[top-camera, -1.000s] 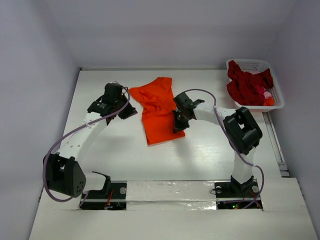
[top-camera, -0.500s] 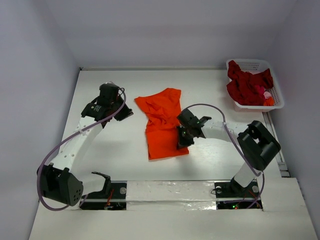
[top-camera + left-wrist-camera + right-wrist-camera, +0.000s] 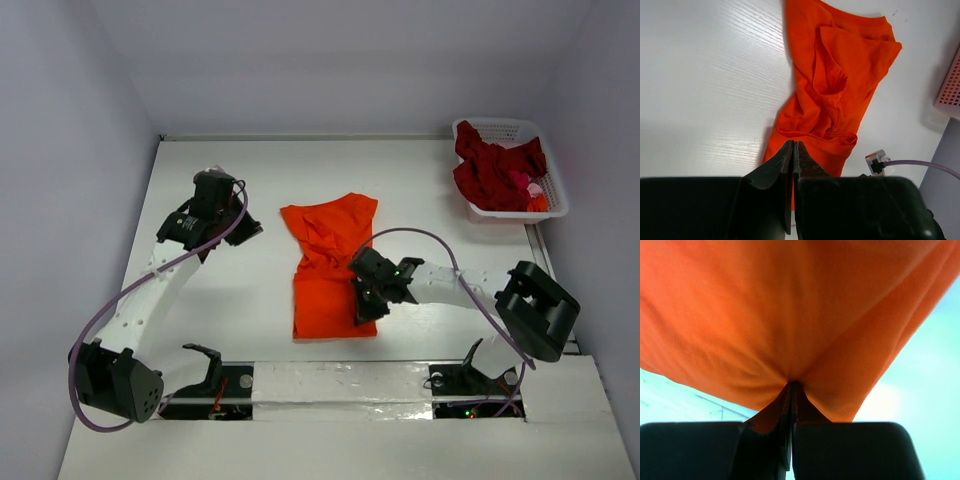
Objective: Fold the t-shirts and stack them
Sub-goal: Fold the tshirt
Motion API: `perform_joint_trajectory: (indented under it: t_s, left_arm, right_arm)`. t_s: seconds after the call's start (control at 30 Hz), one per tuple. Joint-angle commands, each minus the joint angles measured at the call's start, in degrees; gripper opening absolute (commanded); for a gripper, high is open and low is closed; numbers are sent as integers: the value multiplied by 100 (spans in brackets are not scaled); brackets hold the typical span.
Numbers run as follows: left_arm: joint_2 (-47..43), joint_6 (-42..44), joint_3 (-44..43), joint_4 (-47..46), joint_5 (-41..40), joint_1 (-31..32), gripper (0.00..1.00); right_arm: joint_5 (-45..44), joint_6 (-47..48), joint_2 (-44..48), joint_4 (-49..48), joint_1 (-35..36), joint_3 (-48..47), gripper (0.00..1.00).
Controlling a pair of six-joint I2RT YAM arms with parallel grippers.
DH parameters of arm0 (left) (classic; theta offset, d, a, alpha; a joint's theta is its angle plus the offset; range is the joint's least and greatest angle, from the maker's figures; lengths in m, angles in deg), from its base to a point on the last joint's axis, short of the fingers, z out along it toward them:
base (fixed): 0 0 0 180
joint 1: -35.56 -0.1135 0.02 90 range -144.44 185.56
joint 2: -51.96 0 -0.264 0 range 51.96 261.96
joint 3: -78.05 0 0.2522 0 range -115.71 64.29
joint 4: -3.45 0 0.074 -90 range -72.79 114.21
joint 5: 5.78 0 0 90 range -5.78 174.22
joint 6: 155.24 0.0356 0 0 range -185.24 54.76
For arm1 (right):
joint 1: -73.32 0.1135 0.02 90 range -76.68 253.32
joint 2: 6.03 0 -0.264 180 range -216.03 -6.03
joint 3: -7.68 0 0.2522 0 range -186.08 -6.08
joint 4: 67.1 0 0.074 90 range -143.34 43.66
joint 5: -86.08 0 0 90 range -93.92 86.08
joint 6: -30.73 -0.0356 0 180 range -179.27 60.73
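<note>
Nearer now, my right pincer [image 3: 791, 388] pinches the soft orange t-shirt [image 3: 325, 265]; my left pincer [image 3: 793, 148] is closed, empty. Crumpled red t-shirts [image 3: 493, 172] fill the white basket [image 3: 500, 124].

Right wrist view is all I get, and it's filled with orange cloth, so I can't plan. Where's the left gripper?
Observer: The left gripper, shut and empty, is left of the orange shirt, apart from it.
Operator: How does the shirt lie?
Observer: Near half flat, far half rumpled on the table; the right gripper pinches its near right edge.
Operator: More shirts?
Observer: Dark red shirts are heaped in the basket at the far right corner.
</note>
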Motion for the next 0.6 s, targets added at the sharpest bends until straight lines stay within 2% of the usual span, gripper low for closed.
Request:
perform_joint_trajectory:
  t_s: [0.0, 0.13, 0.17, 0.2, 0.3, 0.33, 0.4, 0.43, 0.47, 0.5, 0.53, 0.57]
  left_arm:
    - [-201, 4, 101, 40, -125, 19, 0]
    - [-183, 22, 163, -30, -151, -33, 0]
    - [-157, 31, 163, -39, -160, -33, 2]
    - [-140, 48, 154, -92, -169, -33, 4]
    - [-26, 75, 32, -180, -169, -33, 13]
    - [10, 101, -12, -206, -160, -33, 20]
    - [115, 136, -240, -276, -195, -86, 32]
    - [150, 180, -319, -320, -239, -86, 55]
    - [220, 189, -486, -338, -256, -138, 68]
    - [256, 224, -548, -451, -448, -139, 77]
    - [326, 268, -601, -531, -441, -217, 93]
    - [370, 372, -715, -619, -424, -218, 99]
  right_arm:
    - [-87, -337, 419, 15, 53, 182, 0]
    - [-421, -329, 789, 261, 53, -71, 2]
    - [-482, -294, 833, 418, 53, -177, 6]
    - [-605, -216, 877, 506, 53, -300, 15]
    - [-894, 12, 825, 911, 53, -985, 33]
    - [-966, 66, 790, 1025, 53, -1204, 48]
    - [-1202, 223, 728, 1429, -8, -1916, 60]
    - [-1256, 285, 719, 1526, -78, -2144, 61]
    - [-1309, 356, 719, 1675, -175, -2573, 62]
    - [-1396, 504, 736, 1728, -463, -2751, 63]
    - [-1423, 593, 806, 1729, -657, -2892, 64]
    - [-1441, 681, 859, 1642, -868, -2998, 64]
